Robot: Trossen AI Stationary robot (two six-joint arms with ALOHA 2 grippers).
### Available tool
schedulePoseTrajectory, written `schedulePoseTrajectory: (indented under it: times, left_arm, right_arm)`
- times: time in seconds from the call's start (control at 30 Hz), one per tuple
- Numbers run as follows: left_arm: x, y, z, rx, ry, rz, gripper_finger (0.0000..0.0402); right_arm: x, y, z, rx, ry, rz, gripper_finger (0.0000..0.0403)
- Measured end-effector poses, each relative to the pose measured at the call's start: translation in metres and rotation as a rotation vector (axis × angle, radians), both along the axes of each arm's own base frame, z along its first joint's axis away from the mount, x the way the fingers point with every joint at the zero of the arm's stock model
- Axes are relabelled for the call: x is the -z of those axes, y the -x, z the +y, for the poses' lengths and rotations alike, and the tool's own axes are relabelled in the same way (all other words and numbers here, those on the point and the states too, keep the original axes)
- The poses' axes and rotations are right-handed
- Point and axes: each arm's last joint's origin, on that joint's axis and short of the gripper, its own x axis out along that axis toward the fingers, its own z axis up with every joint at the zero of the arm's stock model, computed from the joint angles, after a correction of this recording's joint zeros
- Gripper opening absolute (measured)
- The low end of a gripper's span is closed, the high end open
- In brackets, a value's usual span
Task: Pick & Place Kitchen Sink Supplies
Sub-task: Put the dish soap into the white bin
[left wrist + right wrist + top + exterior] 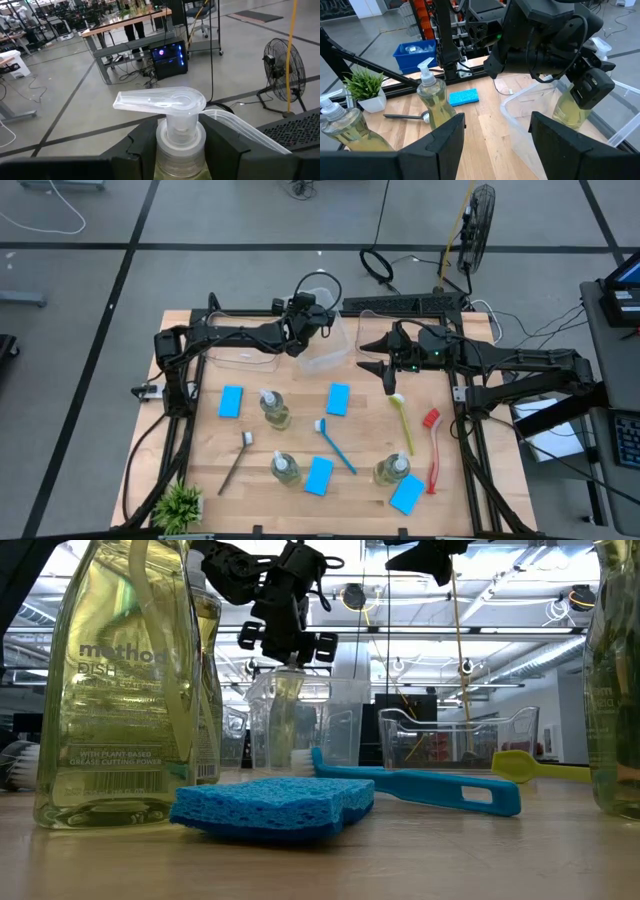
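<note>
Overhead, the left gripper point(303, 340) hides its clamped soap bottle point(179, 135); right gripper point(389, 383) gapes empty.

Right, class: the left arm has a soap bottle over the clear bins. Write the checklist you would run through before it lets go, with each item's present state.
1. Left gripper clamped on the held soap bottle at its neck: ok.
2. Bottle hanging upright: ok.
3. Bottle over the middle bin: ok in the high view.
4. Bottle low enough inside the bin to release gently: cannot tell.
5. Right gripper open, holding nothing, beside the bins and clear of the left arm: ok.
6. All supplies put away: not ok; three bottles, four sponges and four brushes lie on the table.
</note>
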Motion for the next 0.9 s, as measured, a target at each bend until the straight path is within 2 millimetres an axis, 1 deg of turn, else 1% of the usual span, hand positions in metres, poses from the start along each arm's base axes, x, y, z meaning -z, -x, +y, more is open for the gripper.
schedulePoseTrajectory:
  times: [0.13,0.3,0.53,0.7,0.9]
  left_arm:
    - [-0.0049,0.0007,-0.0001,-0.009,-0.01,-0.016,0.0159]
    - [-0.0042,0.0006,0.0,-0.013,-0.012,-0.004,0.0187]
    - [-0.0035,0.0006,-0.0003,-0.007,-0.027,0.091,0.0221]
    - [-0.0032,0.0017,-0.0005,-0.044,-0.049,0.164,0.0234]
    - [-0.0041,0.0026,-0.0029,-0.091,-0.078,0.278,0.0234]
  right_arm:
    - [0.0,0.0,0.0,0.0,0.0,0.0,0.0212]
    - [0.0,0.0,0.0,0.0,-0.001,0.0,0.0212]
    - [0.0,0.0,0.0,0.0,-0.001,0.0,0.0212]
    - [0.0,0.0,0.0,0.0,-0.001,0.0,0.0212]
    - [0.0,0.0,0.0,0.0,0.0,0.0,0.0212]
